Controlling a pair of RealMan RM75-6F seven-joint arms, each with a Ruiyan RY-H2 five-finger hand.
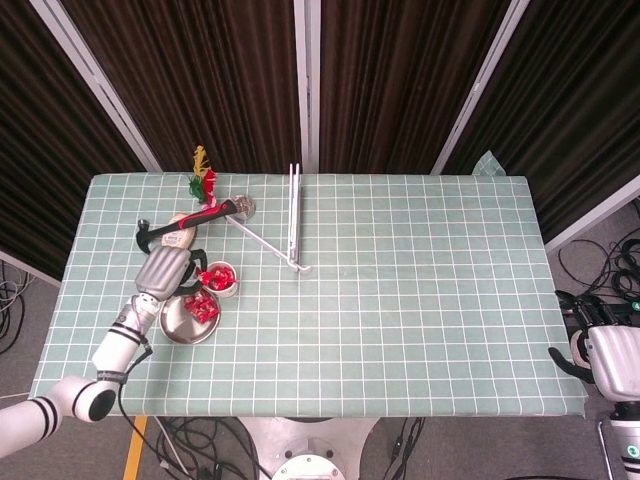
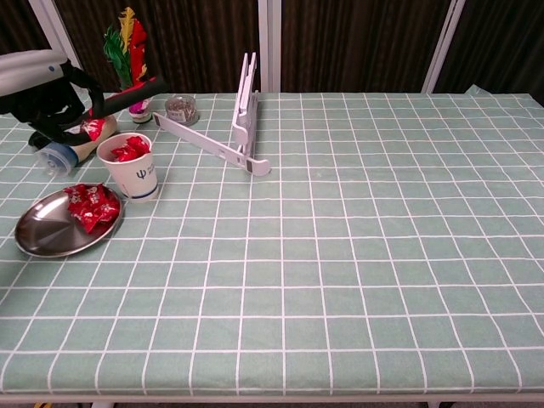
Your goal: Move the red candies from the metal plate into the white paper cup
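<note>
The metal plate lies near the table's left front and carries a small pile of red candies on its right side. Just behind it stands the white paper cup, with red candies inside. My left hand is raised above the table, left of the cup, and pinches a red candy in its fingertips. My right hand hangs off the table's right edge, holding nothing.
A red-handled hammer and a lying bottle sit behind the cup, under my left hand. A white folding stand, a small jar and a feather toy are further back.
</note>
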